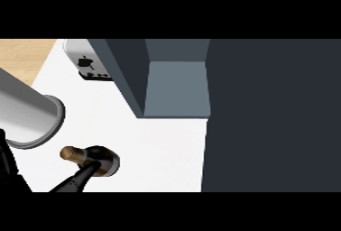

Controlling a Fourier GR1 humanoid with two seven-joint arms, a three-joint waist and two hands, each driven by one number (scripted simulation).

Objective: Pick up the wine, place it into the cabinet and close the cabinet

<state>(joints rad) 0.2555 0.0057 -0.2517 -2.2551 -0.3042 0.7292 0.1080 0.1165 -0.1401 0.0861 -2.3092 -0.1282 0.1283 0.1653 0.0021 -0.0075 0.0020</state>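
Left robot hand [78, 177] reaching for wine bottle [90, 159].
Finger extended over the bottle's body; cabinet [177, 88] standing open; right robot hand unseen.

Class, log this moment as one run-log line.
wine outside cabinet | left hand at wine | cabinet open | right hand unseen

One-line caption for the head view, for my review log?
Wine bottle upright on the white counter, a robot hand beside it, before the open cabinet; toaster behind.
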